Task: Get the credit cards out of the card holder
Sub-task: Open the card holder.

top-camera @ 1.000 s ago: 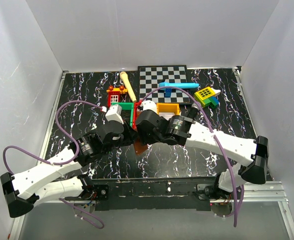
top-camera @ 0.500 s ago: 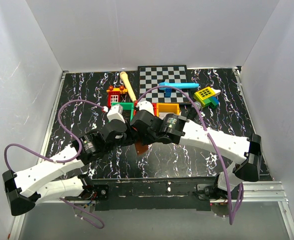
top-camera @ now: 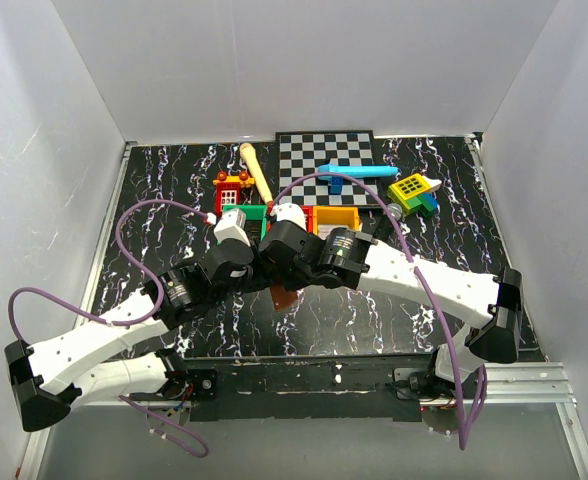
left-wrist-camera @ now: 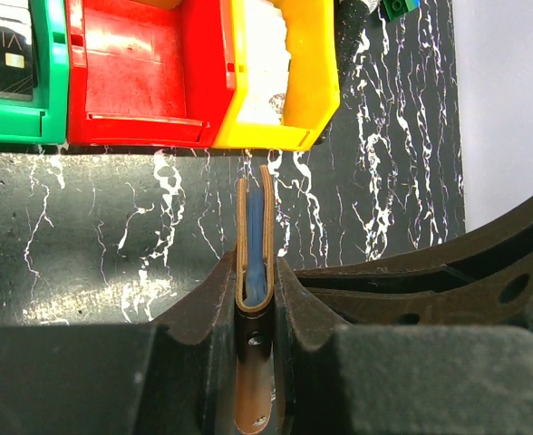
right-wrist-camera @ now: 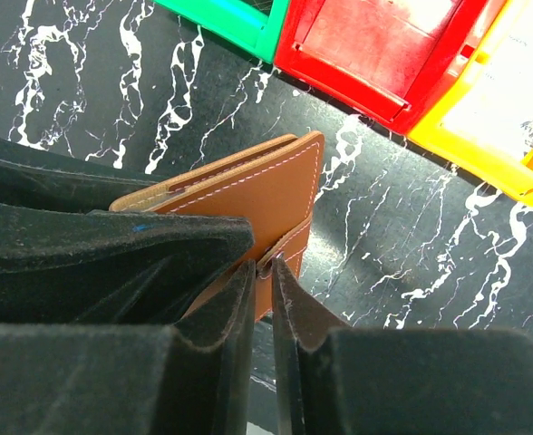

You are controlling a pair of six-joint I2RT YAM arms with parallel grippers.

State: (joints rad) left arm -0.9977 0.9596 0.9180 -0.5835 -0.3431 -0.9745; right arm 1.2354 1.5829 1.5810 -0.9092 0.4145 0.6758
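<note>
The brown card holder (left-wrist-camera: 254, 227) stands on edge well above the black marbled table, folded, with my left gripper (left-wrist-camera: 254, 270) shut on its lower end. A blue layer (left-wrist-camera: 256, 258) shows between its two leaves; I cannot tell whether this is a credit card. In the right wrist view the card holder (right-wrist-camera: 265, 192) shows its stitched brown face, and my right gripper (right-wrist-camera: 263, 265) is shut on the narrow closing strap (right-wrist-camera: 289, 246) at its edge. From above, both grippers meet over the card holder (top-camera: 281, 297). A black card marked VIP (left-wrist-camera: 4, 50) lies in the green bin.
Green (left-wrist-camera: 17, 118), red (left-wrist-camera: 140, 72) and yellow (left-wrist-camera: 312, 82) bins stand in a row just beyond the card holder. Further back are a checkerboard (top-camera: 326, 155), a wooden bat (top-camera: 256, 172), a blue marker (top-camera: 356, 171) and toy blocks (top-camera: 414, 190).
My right gripper has moved slightly left onto the card holder and its jaws have come together on the strap. The left gripper has kept its grip and place.
</note>
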